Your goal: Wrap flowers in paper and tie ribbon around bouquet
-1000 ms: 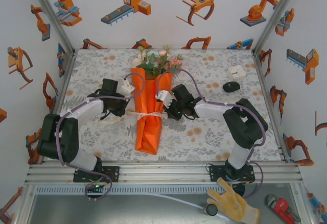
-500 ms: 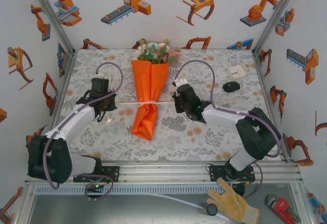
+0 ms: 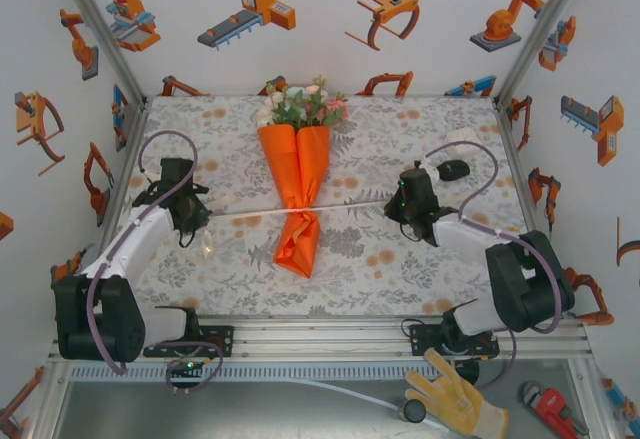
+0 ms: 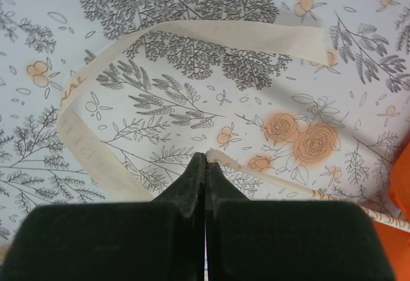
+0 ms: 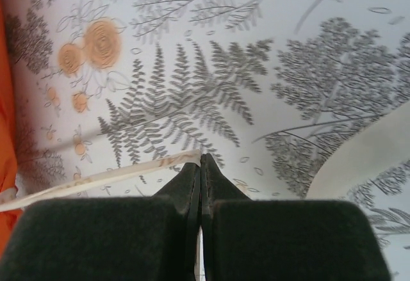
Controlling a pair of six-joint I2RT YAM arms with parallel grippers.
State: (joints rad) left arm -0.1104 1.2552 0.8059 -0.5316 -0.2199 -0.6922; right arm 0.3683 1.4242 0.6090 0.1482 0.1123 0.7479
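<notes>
Left pincer [image 4: 205, 160] and right pincer [image 5: 200, 160] each clamped on the ribbon [image 3: 240, 216], taut across the bouquet [image 3: 298, 174]. Pull evenly outward, low over the tabletop [image 3: 400, 259], so you don't drag it.

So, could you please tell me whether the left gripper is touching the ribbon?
Touching. In the left wrist view, the left gripper is shut on the ribbon, which runs out from between its tips.

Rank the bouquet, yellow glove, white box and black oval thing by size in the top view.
1. Bouquet
2. Yellow glove
3. White box and black oval thing: these look about alike, so I won't rank one over the other.
</notes>
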